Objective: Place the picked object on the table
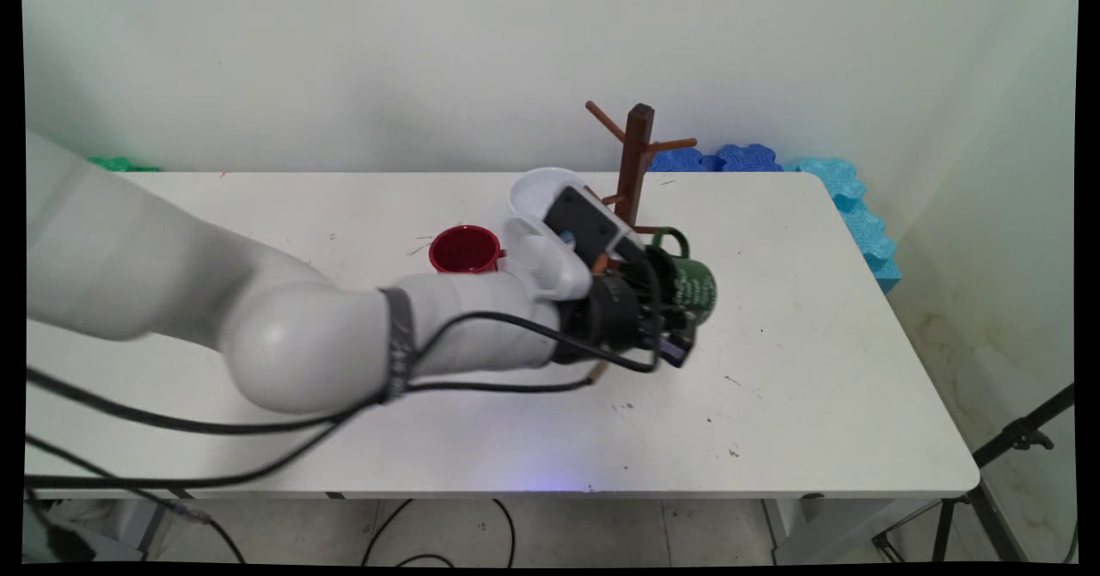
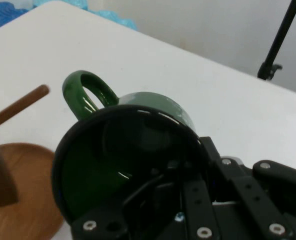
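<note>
A: We have the dark green glazed ceramic mug point(image 2: 138, 150) on its side, mouth toward the hand camera, handle loop up and toward the wooden mug tree with peg branches point(image 1: 637, 163). Our black two-finger gripper point(image 1: 666, 327) seems clamped on the mug's rim, one finger reaching inside.

B: Agreed. We judge the mug rigid, fairly heavy, slick with glaze and breakable; rim or handle look like our best holds.

A: It is held just to the right of the tree, right beside the tree's round wooden base point(image 2: 25, 195).

B: One peg point(image 2: 18, 107) juts near the handle, so we count that as an obstacle. Left of the tree are a white bowl point(image 1: 537, 189) and a red cup point(image 1: 464, 249), both clear of the mug.
</note>
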Tool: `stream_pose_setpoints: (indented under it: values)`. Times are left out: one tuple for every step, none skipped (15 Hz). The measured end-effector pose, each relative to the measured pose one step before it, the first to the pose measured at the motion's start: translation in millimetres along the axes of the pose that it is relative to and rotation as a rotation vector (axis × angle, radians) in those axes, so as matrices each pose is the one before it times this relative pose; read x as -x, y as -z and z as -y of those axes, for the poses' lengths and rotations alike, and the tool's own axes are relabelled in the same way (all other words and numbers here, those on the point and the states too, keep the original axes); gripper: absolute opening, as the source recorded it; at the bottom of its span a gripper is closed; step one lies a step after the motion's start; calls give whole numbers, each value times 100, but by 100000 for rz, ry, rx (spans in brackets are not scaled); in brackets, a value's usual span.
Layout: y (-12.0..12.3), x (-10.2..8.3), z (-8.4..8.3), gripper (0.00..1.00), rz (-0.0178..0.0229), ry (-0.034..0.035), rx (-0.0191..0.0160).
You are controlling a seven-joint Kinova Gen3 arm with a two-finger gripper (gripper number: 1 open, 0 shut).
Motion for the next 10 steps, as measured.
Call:
stream_pose_setpoints:
  values:
    - [876, -185, 541, 0, 2133, -2363, -39]
    - [868, -129, 576, 0, 2067, -3083, 573]
    - [666, -55, 548, 0, 1833, -2581, 624]
    - [421, 14, 369, 0, 1312, -1578, 461]
    - [589, 52, 522, 0, 2031, -2275, 681]
    - [599, 67, 590, 0, 2416, -2581, 935]
    - [495, 127, 505, 0, 2583, -2862, 1130]
    - [433, 151, 455, 0, 2566, -2796, 1167]
    - [344, 254, 378, 0, 2670, -3112, 1361]
    - [319, 378, 417, 0, 3228, -3627, 1613]
